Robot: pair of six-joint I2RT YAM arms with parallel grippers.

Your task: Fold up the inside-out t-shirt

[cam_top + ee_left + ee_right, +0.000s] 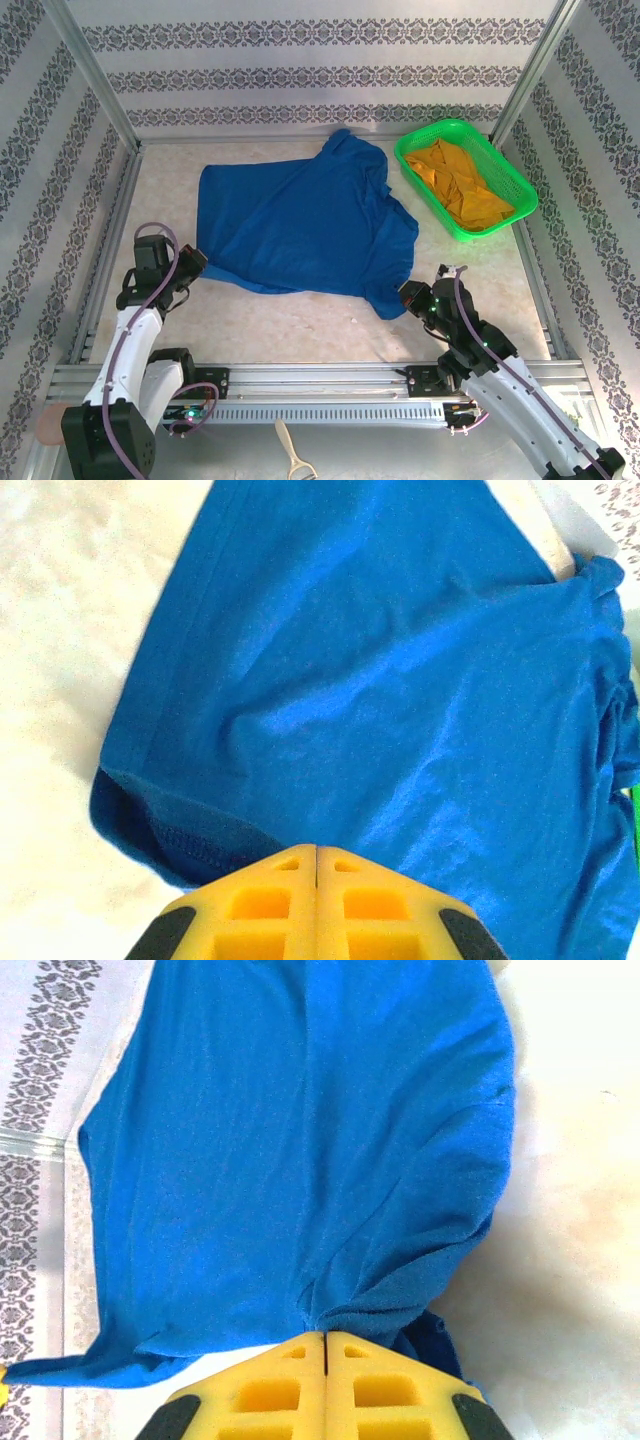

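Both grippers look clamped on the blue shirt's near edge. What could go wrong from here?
The right gripper pinches only a small pucker of the t-shirt at its fingertips, so the cloth might slip when lifted.
The left gripper meets a tucked-under hem and may hold one layer only.
The t-shirt's far side lies close to the green basket; a pull could snag it.

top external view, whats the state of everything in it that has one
t-shirt: spread out on the table, rumpled, not folded
left gripper: shut on the t-shirt's near left edge
right gripper: shut on the t-shirt's near right corner
green basket: upright, holding the orange garment
orange garment: crumpled in the basket
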